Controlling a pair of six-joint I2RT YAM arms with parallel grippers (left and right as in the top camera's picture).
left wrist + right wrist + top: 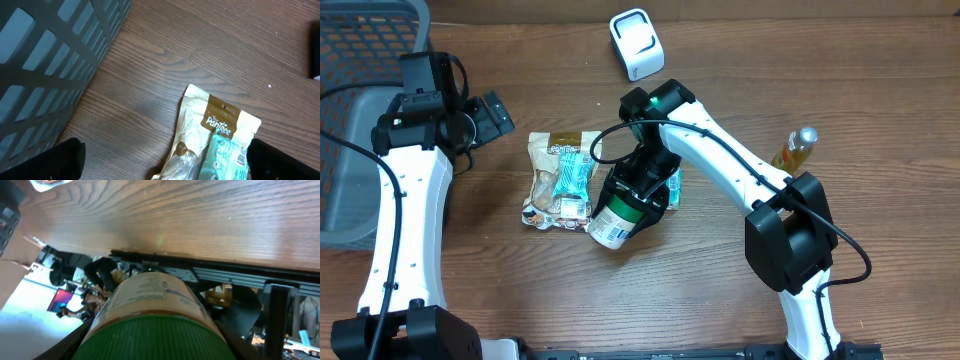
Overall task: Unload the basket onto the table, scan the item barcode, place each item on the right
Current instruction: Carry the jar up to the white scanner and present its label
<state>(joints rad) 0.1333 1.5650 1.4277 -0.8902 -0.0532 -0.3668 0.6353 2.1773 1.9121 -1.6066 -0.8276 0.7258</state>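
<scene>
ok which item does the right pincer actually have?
The green-lidded canister with the white label, clamped in the right pincer. The tan snack pouch, the teal packet on it and the bottle at far right are not gripped.

Place: a robot lab, rigged up as a mock shop checkout.
Counter: a plain wooden table [570,300].
Checkout kit: white scanner [636,43] at the far edge, grey basket [350,60] off to the side.
Goods: snack bag [558,180], can [613,227], bottle [793,150].
Past the table edge: metal frame [225,272], a lit screen [61,300], workshop clutter.
</scene>
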